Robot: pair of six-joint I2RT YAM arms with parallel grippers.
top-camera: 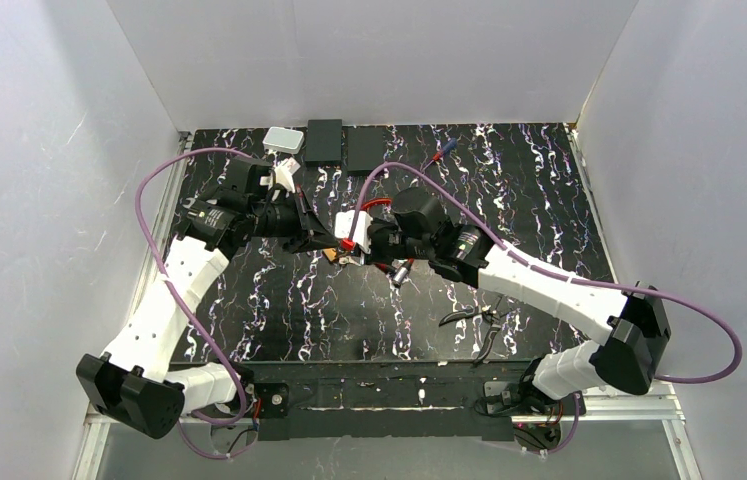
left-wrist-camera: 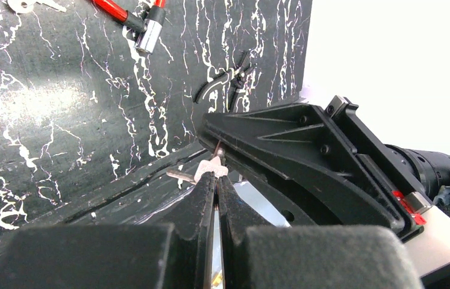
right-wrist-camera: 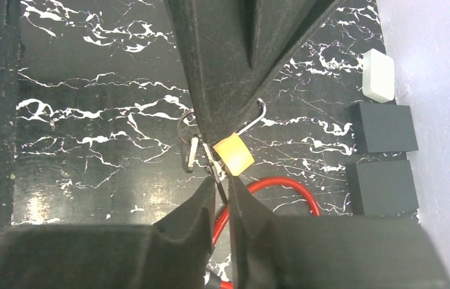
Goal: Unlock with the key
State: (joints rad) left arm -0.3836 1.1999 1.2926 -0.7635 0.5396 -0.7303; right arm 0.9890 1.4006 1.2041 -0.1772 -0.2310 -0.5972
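Note:
My left gripper (left-wrist-camera: 216,176) is shut on the pale head of a key (left-wrist-camera: 213,167); a second key (left-wrist-camera: 180,176) of the bunch hangs to its left. My right gripper (right-wrist-camera: 222,183) is shut on a thin metal strip, seen edge on, that runs up to the key bunch and ring (right-wrist-camera: 185,127). The brass padlock (right-wrist-camera: 233,155) sits just beyond the right fingertips, its shackle (right-wrist-camera: 253,120) sticking out from behind the left finger (right-wrist-camera: 228,60). I cannot tell whether the padlock is touching the keys. In the top view both grippers (top-camera: 334,240) (top-camera: 359,250) meet mid-table above the padlock (top-camera: 333,256).
A red cable (right-wrist-camera: 288,186) with a silver end (left-wrist-camera: 144,33) lies under the grippers. Black pliers (top-camera: 479,318) lie near the front right. Two black boxes (top-camera: 325,140) (top-camera: 367,152) and a white box (top-camera: 283,140) stand at the back edge. White walls close three sides.

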